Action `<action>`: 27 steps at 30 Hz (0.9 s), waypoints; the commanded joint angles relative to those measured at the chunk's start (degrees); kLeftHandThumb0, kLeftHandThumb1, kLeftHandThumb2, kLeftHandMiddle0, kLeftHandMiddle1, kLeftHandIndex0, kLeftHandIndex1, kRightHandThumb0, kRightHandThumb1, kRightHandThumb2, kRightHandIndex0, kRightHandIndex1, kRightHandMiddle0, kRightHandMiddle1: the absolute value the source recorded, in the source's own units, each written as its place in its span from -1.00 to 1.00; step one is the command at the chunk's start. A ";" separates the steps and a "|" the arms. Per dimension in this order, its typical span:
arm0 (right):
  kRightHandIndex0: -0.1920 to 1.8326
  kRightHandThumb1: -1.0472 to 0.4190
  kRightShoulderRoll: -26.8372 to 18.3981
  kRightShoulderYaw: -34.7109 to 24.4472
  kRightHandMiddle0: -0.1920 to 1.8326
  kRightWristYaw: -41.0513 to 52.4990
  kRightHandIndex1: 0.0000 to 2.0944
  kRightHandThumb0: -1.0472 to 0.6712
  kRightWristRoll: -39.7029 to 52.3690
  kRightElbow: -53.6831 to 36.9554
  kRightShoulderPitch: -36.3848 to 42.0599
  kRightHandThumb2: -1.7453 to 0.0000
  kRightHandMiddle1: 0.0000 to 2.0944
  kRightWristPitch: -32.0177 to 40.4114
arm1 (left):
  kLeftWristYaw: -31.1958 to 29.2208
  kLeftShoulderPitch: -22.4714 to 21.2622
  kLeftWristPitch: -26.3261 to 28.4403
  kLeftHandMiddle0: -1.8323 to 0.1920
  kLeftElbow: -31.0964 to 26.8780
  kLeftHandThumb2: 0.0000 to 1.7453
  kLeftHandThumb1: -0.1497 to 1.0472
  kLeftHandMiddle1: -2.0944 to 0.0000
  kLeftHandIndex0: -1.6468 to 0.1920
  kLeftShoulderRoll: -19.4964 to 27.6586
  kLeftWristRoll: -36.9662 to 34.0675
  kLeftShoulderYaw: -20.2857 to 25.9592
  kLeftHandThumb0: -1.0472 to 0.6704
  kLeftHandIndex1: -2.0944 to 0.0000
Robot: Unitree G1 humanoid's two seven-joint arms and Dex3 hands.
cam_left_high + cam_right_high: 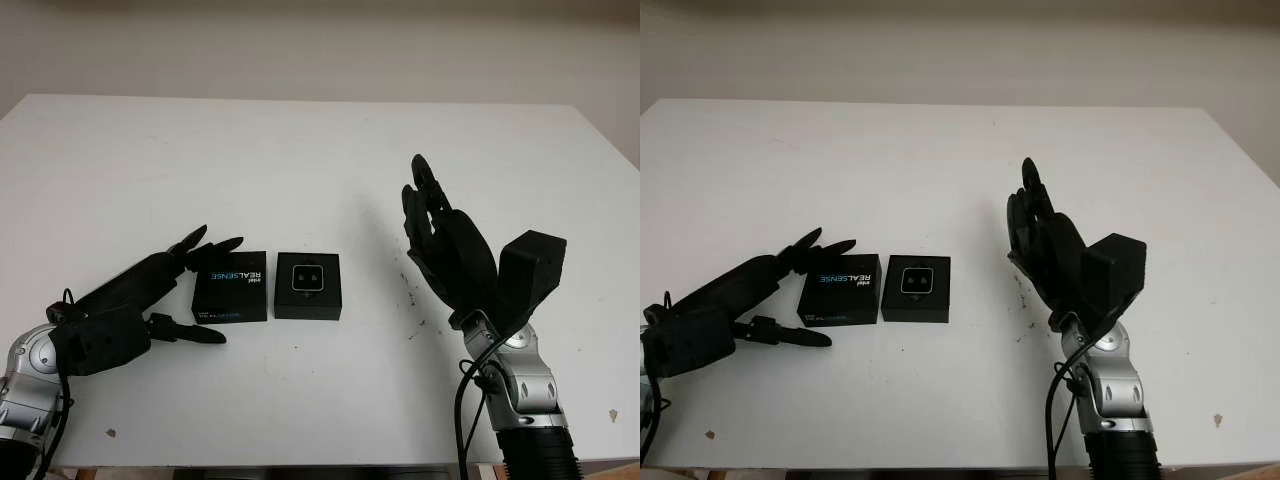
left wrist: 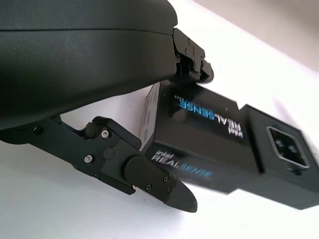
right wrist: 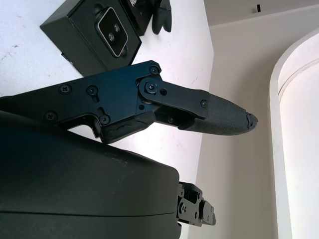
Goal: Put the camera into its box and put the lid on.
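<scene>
The small black box (image 1: 308, 300) sits on the white table (image 1: 300, 160), and the camera (image 1: 306, 275) lies inside it, face up with a silver rim. Right beside it on the left lies the black lid (image 1: 230, 286), printed REALSENSE. My left hand (image 1: 215, 290) reaches around the lid, with fingers (image 1: 205, 245) along its far edge and the thumb (image 1: 190, 331) by its near edge; a firm grasp is not apparent. In the left wrist view the lid (image 2: 199, 134) lies between finger and thumb. My right hand (image 1: 425, 200) is raised to the right of the box, open and holding nothing.
Small dark specks (image 1: 410, 290) mark the table between the box and the right hand. The table's near edge (image 1: 300, 462) runs close behind both forearms. A cable (image 1: 465, 400) hangs along the right forearm.
</scene>
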 commanded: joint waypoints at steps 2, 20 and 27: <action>-1.00 -1.00 -0.12 -0.20 -1.00 0.01 -1.00 -0.60 -0.29 -0.70 0.44 0.24 -1.00 0.13 | 0.13 0.39 -0.47 0.41 -0.96 -0.93 0.58 0.88 0.41 -1.05 -1.78 0.36 -0.26 0.83; -1.00 -1.00 -0.29 -0.96 -1.00 -0.70 -1.00 -0.54 -0.34 -1.65 0.07 0.25 -1.00 2.66 | -1.56 -0.50 -3.20 0.35 2.32 -0.94 0.92 0.17 0.42 -1.38 -3.70 0.18 -0.10 0.01; -1.00 -1.00 -0.38 -0.92 -1.00 -0.43 -1.00 -0.56 -0.45 -1.58 0.11 0.26 -1.00 2.82 | -1.33 0.28 0.02 0.36 -0.55 -0.94 0.91 -0.05 0.40 -0.82 -1.75 0.24 -0.01 -0.12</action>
